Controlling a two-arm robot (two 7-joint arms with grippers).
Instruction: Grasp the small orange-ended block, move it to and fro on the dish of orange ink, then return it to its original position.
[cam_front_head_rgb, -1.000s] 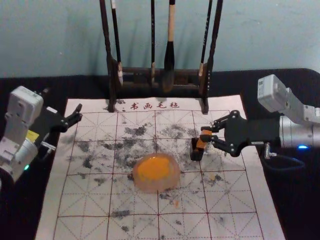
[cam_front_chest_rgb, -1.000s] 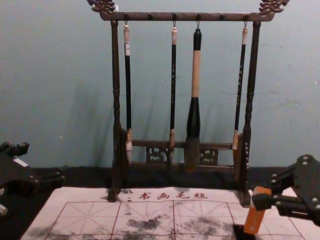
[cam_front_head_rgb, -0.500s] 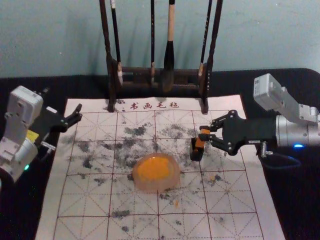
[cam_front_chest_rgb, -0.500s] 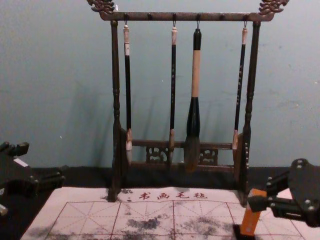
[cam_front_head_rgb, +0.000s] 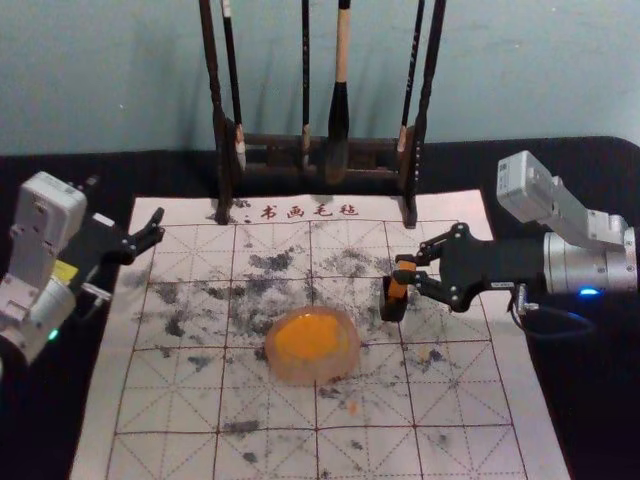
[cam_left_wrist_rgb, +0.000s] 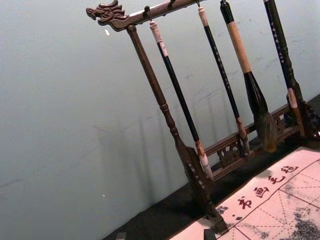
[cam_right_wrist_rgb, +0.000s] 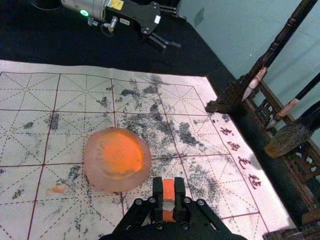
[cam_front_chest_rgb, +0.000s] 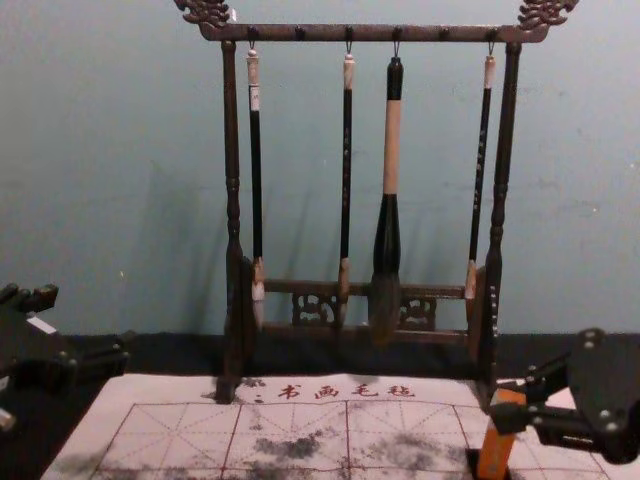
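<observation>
My right gripper (cam_front_head_rgb: 404, 274) is shut on the orange block (cam_front_head_rgb: 399, 288), whose lower end is at the opening of a small black holder (cam_front_head_rgb: 393, 308). From the chest view, the block (cam_front_chest_rgb: 495, 450) leans slightly in the grip of the right gripper (cam_front_chest_rgb: 516, 404). The right wrist view has the block (cam_right_wrist_rgb: 168, 189) between the fingertips of the right gripper (cam_right_wrist_rgb: 169, 196). The dish of orange ink (cam_front_head_rgb: 312, 345) lies to the left of the holder. My left gripper (cam_front_head_rgb: 157, 226) is parked open over the mat's back left corner; its tips show in the left wrist view (cam_left_wrist_rgb: 165, 235).
A dark wooden rack (cam_front_head_rgb: 270, 160) with several hanging brushes (cam_front_chest_rgb: 389, 190) stands along the back of the white gridded mat (cam_front_head_rgb: 170, 400). The mat has black ink smudges and a few orange spots, and lies on a black cloth (cam_front_head_rgb: 590, 400).
The right gripper has moved a little left and down with the block. The block is lower and looks deeper in the holder's opening. The left arm has stayed still.
</observation>
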